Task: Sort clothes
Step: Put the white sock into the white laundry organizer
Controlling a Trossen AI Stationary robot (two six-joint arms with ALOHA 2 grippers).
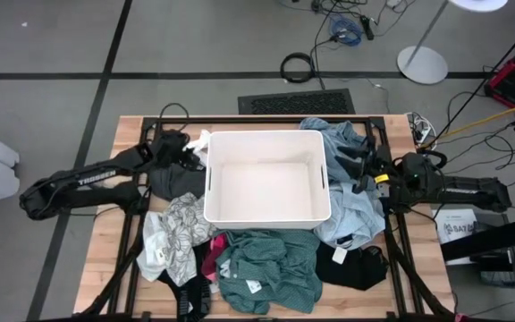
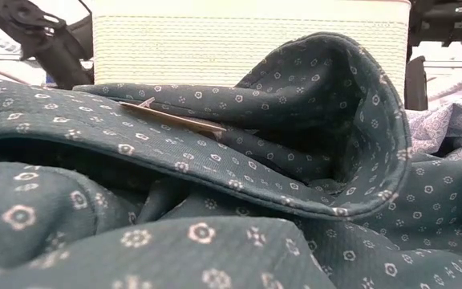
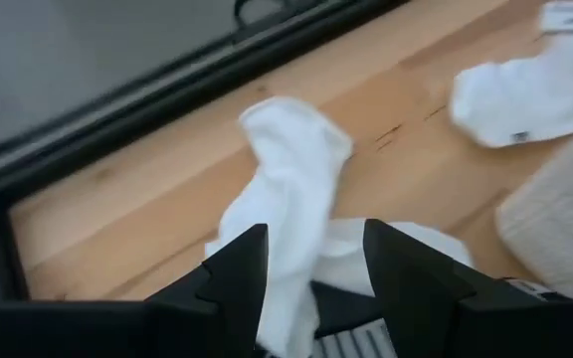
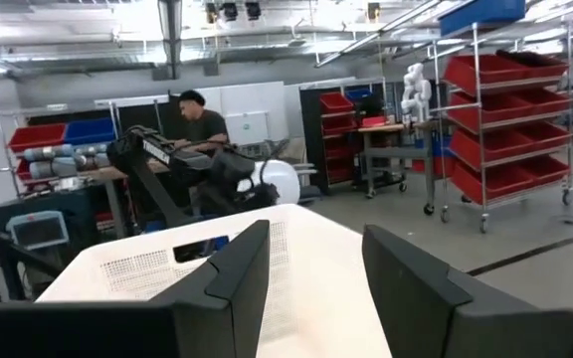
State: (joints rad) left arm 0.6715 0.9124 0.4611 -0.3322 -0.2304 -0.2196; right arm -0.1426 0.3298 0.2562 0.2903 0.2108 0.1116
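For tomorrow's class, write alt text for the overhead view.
An empty white bin sits mid-table, ringed by clothes: teal shirt in front, light blue shirt on its right. The left gripper and right gripper flank the bin.

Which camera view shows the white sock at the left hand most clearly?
The left wrist view: the white sock lies beyond that hand's fingers, on the wooden table. The high view shows only a small white piece beside the white bin. The low view does not show it; the right wrist view shows something white there, unclear.
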